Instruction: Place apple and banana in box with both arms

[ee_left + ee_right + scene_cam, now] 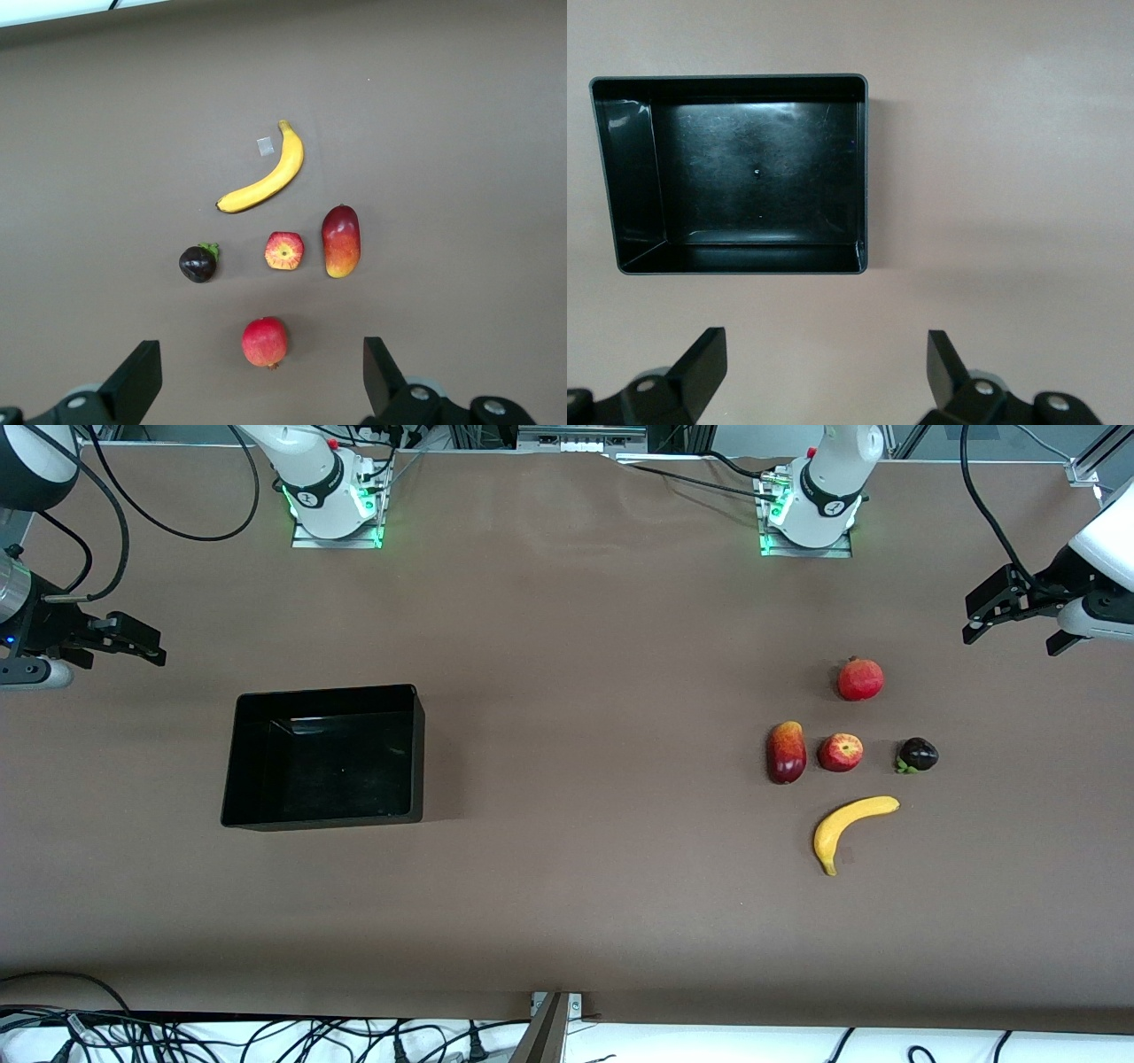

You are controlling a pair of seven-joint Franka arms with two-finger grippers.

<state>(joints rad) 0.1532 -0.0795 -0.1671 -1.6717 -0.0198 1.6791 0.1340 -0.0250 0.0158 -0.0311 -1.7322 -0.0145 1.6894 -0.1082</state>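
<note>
While apple [840,752] and banana [851,830] lie apart, box [324,756] holds nothing.

Brown matte worktop [567,646] fills the front view, evenly lit, with soft shadows. Green lights [337,514] glow at two metal mounting plates [802,549] along its top edge. Metal framing [576,436] above that. White strip with tangled black cables [221,1036] below the nearest edge.

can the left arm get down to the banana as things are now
Probably yes. The left hand hangs open over bare table at its end, and the banana lies apart from the apple, with nothing over it.
</note>
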